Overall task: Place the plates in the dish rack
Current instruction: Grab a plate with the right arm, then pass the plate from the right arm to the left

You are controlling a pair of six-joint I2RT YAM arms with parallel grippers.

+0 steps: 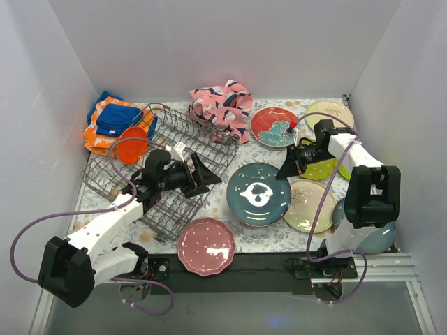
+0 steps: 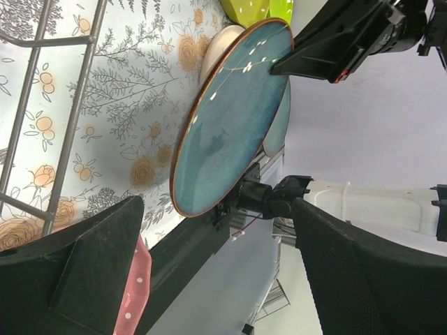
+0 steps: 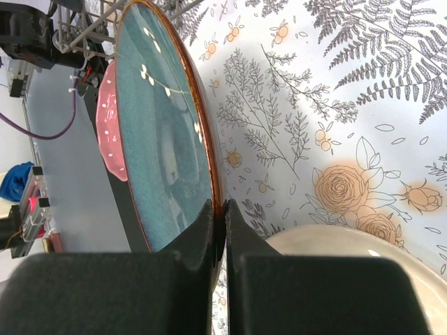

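Observation:
The grey wire dish rack (image 1: pixel 164 171) lies at the left, with an orange plate (image 1: pixel 131 149) standing in its far end. My left gripper (image 1: pixel 209 178) hovers over the rack's right side, open and empty, pointing at a teal plate (image 1: pixel 258 194). In the left wrist view the teal plate (image 2: pixel 223 125) sits beyond the wide-apart fingers (image 2: pixel 91 265). My right gripper (image 1: pixel 285 171) is shut on that plate's far right rim. The right wrist view shows both pads (image 3: pixel 209 223) pinching the teal plate's (image 3: pixel 164 132) brown edge.
A pink dotted plate (image 1: pixel 207 246) lies near the front edge. A red plate (image 1: pixel 274 127), two cream plates (image 1: pixel 307 206) (image 1: pixel 328 112), a green plate (image 1: pixel 328 169) and a blue-grey plate (image 1: pixel 374 237) fill the right side. Cloths (image 1: pixel 222 105) (image 1: pixel 112 122) lie at the back.

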